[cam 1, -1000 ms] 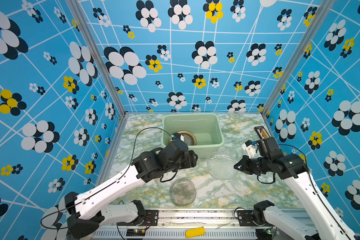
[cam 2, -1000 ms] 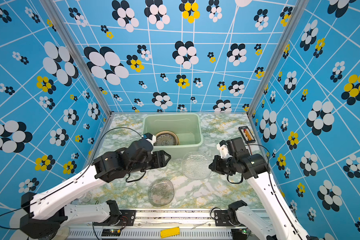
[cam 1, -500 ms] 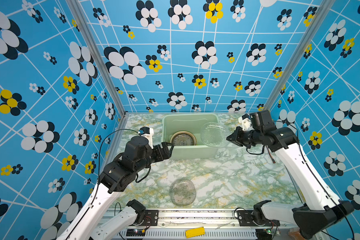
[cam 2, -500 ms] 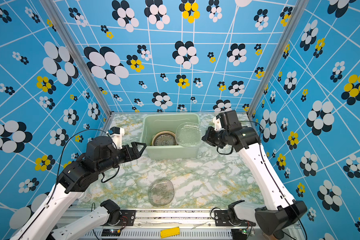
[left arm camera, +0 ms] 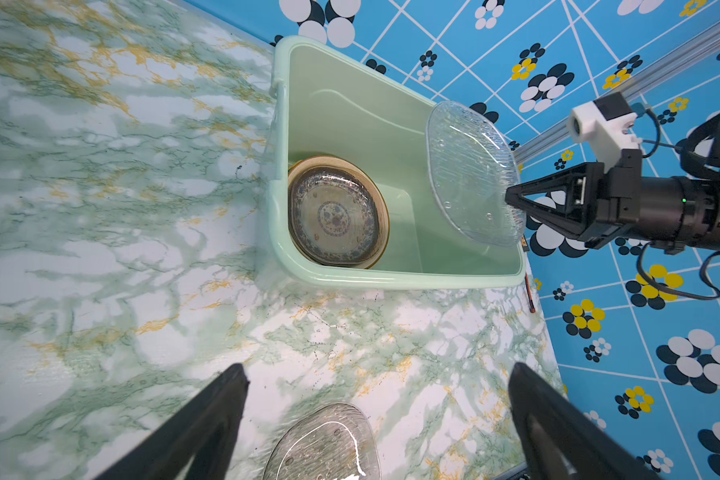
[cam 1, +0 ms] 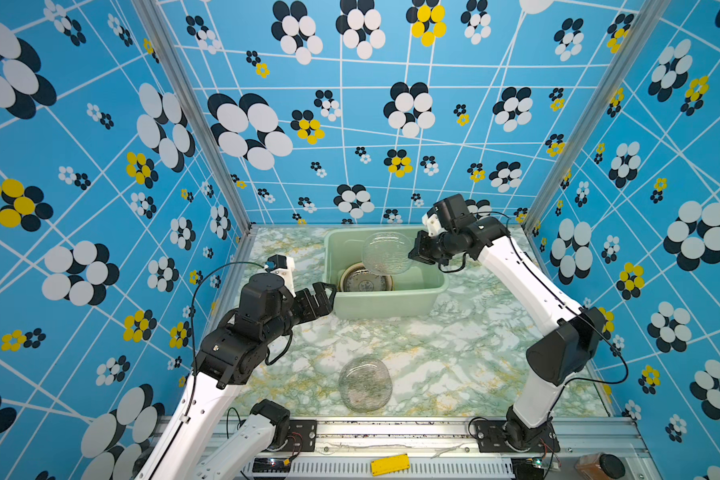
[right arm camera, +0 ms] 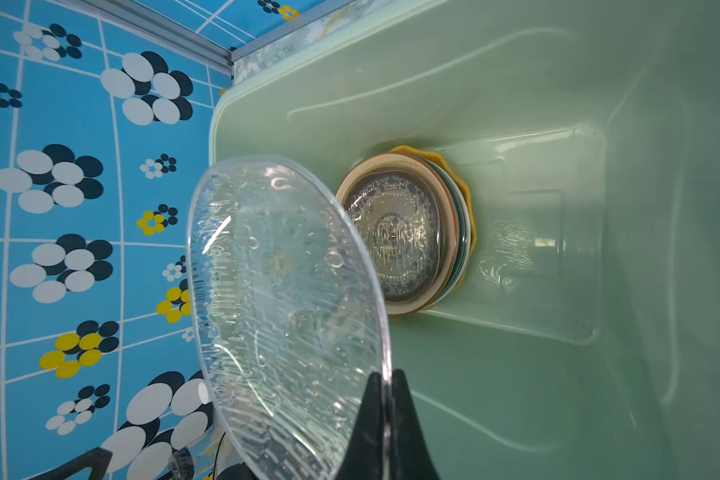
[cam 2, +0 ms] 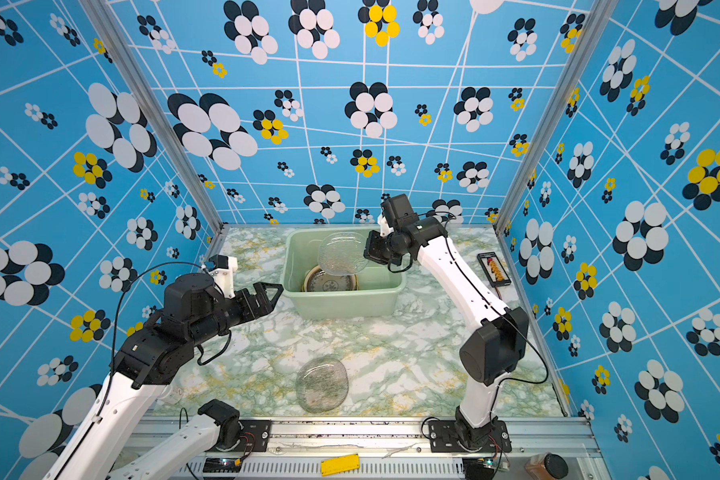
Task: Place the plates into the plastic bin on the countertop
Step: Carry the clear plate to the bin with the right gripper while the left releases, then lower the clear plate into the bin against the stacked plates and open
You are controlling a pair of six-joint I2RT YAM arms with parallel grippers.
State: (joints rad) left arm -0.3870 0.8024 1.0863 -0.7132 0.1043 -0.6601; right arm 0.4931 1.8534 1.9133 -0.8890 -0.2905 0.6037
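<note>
Glass plate (cam 1: 385,253), clear and tilted, hangs above the plastic bin (cam 1: 385,305) pinched at its rim alone by the right tool (cam 1: 411,254), so it could slip and crack on the stacked plates (cam 1: 366,283) below; left tool (cam 1: 323,298) gapes wide, empty.

walls (cam 1: 350,124): blue, white grid lines, black-white-yellow flowers | corner posts (cam 1: 198,124): silver metal | light: even

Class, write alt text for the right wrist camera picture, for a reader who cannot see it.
The right hand pinches the rim of a clear glass plate, tilted above the pale green plastic bin. A stack of plates lies on the bin's floor, with a blue-patterned one near the top.
</note>
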